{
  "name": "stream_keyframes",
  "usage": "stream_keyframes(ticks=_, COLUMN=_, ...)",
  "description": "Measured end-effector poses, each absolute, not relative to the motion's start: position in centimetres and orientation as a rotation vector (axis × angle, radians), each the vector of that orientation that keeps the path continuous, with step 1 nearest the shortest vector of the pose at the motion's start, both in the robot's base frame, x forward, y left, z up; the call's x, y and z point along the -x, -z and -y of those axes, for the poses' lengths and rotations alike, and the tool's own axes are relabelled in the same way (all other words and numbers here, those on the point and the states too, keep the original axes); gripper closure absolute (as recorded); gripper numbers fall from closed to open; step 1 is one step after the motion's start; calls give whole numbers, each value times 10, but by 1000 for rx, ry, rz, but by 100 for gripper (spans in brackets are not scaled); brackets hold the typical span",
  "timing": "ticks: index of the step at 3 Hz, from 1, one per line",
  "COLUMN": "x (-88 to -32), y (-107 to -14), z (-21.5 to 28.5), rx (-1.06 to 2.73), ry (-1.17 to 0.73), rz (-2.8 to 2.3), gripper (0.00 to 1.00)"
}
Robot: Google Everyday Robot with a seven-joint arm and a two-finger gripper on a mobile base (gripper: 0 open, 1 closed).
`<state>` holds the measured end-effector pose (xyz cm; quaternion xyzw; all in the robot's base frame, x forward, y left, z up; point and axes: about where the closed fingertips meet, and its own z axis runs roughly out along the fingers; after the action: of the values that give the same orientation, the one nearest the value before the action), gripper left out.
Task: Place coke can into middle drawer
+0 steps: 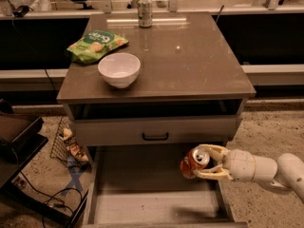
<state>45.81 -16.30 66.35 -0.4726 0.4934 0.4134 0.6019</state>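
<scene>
The coke can is red-orange with a silver top and lies tilted in my gripper, top facing up and right. The gripper comes in from the right on a white arm and is shut on the can. It holds the can above the right part of the middle drawer, which is pulled out, with a bare flat floor and thin side walls. The can is clear of the drawer floor.
On the cabinet top stand a white bowl, a green snack bag and a silver-grey can. A closed drawer front with a black handle sits above the open drawer. A wire basket and cables lie at the left.
</scene>
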Motion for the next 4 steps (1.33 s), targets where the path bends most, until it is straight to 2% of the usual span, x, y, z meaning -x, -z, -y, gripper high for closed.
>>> stream_keyframes(ticks=1, x=-461, y=-646, z=139, rx=1113, ry=-980, rz=-1149, gripper=100)
stream_keyframes(ticks=3, x=-459, y=-533, z=39, rx=1245, ry=-1056, rz=-1163, gripper=100)
stream_keyframes(ticks=4, x=-457, y=-490, z=13, rx=1344, ry=-1042, rz=-1164, gripper=100)
